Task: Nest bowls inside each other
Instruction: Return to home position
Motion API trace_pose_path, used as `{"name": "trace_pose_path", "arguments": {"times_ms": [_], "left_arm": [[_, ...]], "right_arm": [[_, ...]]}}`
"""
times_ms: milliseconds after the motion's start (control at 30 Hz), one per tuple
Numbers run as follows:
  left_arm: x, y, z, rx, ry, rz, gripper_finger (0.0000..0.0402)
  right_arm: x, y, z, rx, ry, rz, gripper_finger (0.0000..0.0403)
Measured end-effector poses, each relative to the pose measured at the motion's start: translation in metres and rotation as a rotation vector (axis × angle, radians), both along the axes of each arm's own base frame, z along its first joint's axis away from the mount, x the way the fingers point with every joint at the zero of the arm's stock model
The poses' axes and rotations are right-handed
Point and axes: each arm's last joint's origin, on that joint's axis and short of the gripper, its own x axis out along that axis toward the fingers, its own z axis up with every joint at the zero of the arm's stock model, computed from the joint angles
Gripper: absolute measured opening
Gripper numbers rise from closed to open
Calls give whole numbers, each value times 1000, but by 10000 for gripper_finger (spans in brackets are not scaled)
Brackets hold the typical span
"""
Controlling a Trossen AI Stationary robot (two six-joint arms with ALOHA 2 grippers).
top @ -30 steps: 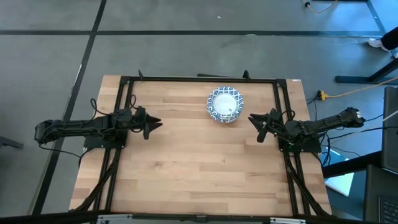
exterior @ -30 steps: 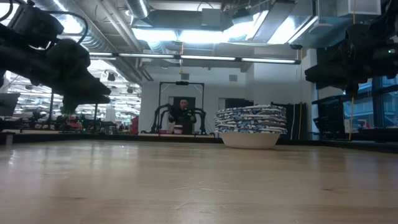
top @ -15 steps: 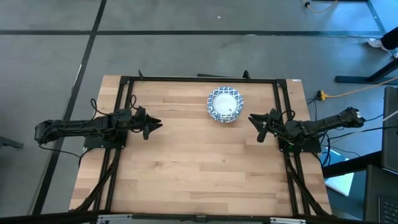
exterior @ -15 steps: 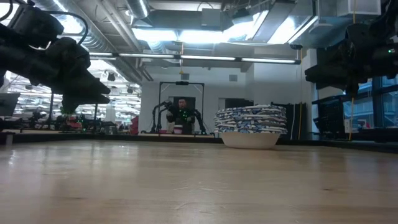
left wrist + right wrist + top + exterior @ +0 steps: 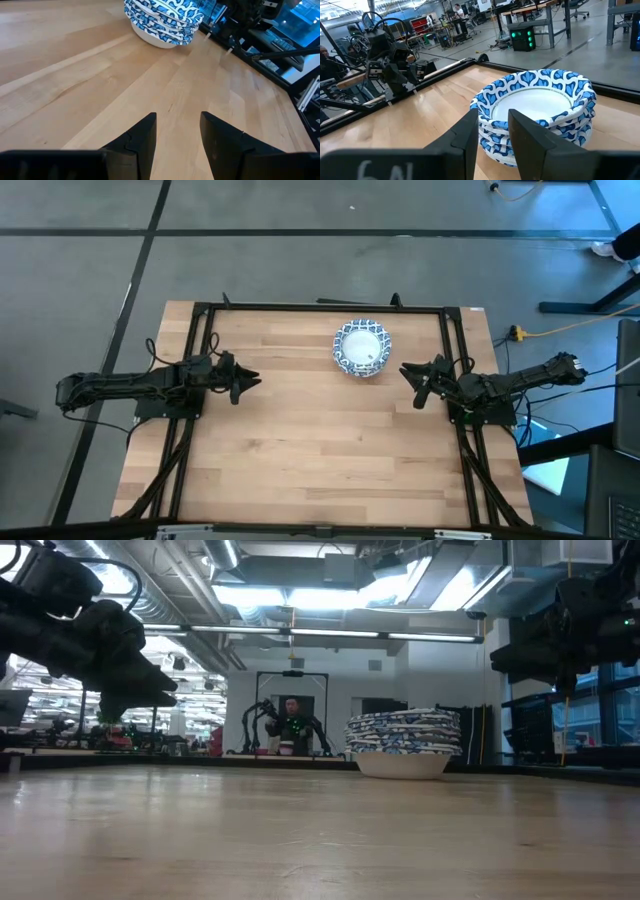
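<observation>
The bowls (image 5: 361,347) stand as one nested stack with its white base on the table near the far edge, right of centre; blue-and-white rims show layered in the low view (image 5: 404,732), the left wrist view (image 5: 162,20) and the right wrist view (image 5: 535,112). My left gripper (image 5: 252,380) hovers above the table's left part, open, well away from the stack (image 5: 177,120). My right gripper (image 5: 410,375) hovers just right of the stack, above the table, open with a narrow gap (image 5: 492,117). Neither touches anything.
A black frame (image 5: 320,307) runs along the table's far edge and down both sides. Bare wood (image 5: 320,450) fills the middle and near part. Beyond the far edge, a person (image 5: 293,725) stands by another robot rig.
</observation>
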Motion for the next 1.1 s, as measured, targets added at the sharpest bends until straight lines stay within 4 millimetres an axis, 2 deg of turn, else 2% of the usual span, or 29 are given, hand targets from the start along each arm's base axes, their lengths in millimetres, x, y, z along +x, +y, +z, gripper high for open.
{"name": "trace_pose_path", "arguments": {"times_ms": [600, 733, 833, 967, 1100], "left_arm": [[0, 0, 0, 3, 1, 0, 146], [0, 1, 0, 84, 19, 22, 146], [0, 3, 1, 122, 20, 68, 146], [-1, 6, 3, 190, 25, 160, 146], [-2, 8, 4, 238, 36, 217, 146]], "right_arm": [[0, 0, 0, 0, 0, 0, 108], [0, 0, 0, -25, 13, -2, 108], [-2, -2, -1, -54, 33, -92, 108], [-5, -7, -1, -10, -10, -306, 108], [-6, -8, -1, -46, 19, -331, 108]]}}
